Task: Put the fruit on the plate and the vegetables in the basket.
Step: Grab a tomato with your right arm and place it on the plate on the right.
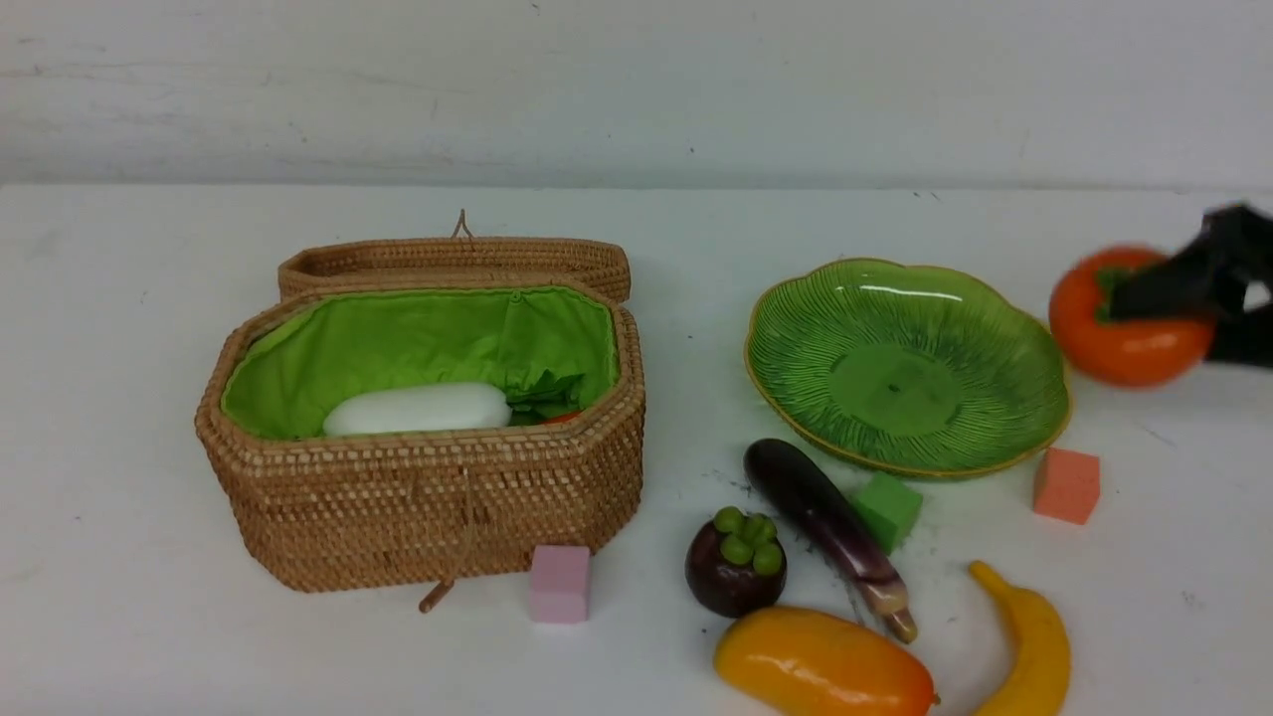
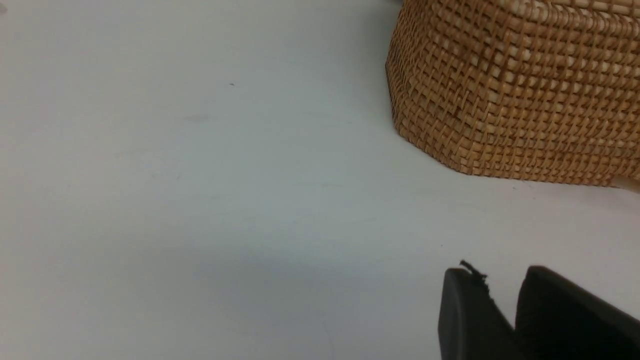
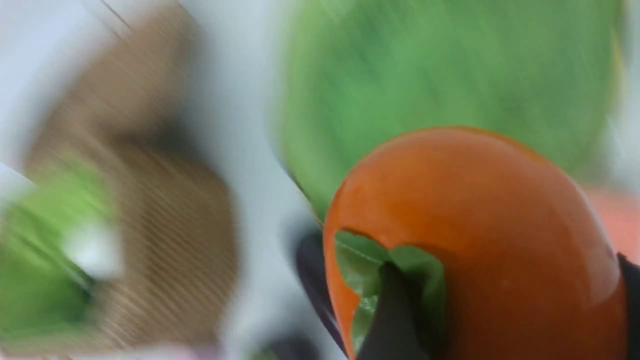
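My right gripper (image 1: 1169, 316) is shut on the orange persimmon (image 1: 1109, 343), just right of the green plate (image 1: 895, 388); in the right wrist view its fingers (image 3: 392, 310) clasp the persimmon (image 3: 475, 240) at the leaf and the far side. The plate is bare. The open basket (image 1: 418, 477) holds the white radish (image 1: 418, 408) and a sliver of red carrot (image 1: 562, 418). On the table lie the eggplant (image 1: 820, 517), mangosteen (image 1: 734, 567), mango-like fruit (image 1: 820, 666) and banana (image 1: 1034, 646). My left gripper (image 2: 500, 277) hangs slightly open and empty beside the basket (image 2: 500, 90).
A pink cube (image 1: 559, 584) stands against the basket's front. A green cube (image 1: 887, 509) sits between eggplant and plate, and an orange cube (image 1: 1066, 485) lies off the plate's near right edge. The basket's lid (image 1: 457, 261) lies back behind it.
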Tool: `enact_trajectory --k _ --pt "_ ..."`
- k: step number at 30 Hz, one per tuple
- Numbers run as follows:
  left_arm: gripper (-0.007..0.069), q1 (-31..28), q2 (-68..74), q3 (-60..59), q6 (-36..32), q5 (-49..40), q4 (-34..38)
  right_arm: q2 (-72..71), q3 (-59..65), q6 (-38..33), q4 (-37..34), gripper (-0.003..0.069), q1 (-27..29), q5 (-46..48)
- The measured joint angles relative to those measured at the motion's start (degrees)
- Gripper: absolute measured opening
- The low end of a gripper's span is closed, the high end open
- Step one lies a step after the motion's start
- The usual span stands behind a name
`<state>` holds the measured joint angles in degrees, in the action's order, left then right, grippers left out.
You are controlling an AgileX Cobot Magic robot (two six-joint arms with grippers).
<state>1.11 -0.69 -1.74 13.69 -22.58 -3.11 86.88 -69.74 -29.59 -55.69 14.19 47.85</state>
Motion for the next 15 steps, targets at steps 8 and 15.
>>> enact_trajectory --k 8,15 --pt "0.0155 0.00 0.00 0.00 0.00 0.00 0.00 5.85 -3.78 -15.03 -16.36 0.0503 -10.08 -16.03" --pt "0.0163 0.00 0.00 0.00 0.00 0.00 0.00 22.08 -3.78 -23.01 -27.30 0.0503 -15.56 -30.48"
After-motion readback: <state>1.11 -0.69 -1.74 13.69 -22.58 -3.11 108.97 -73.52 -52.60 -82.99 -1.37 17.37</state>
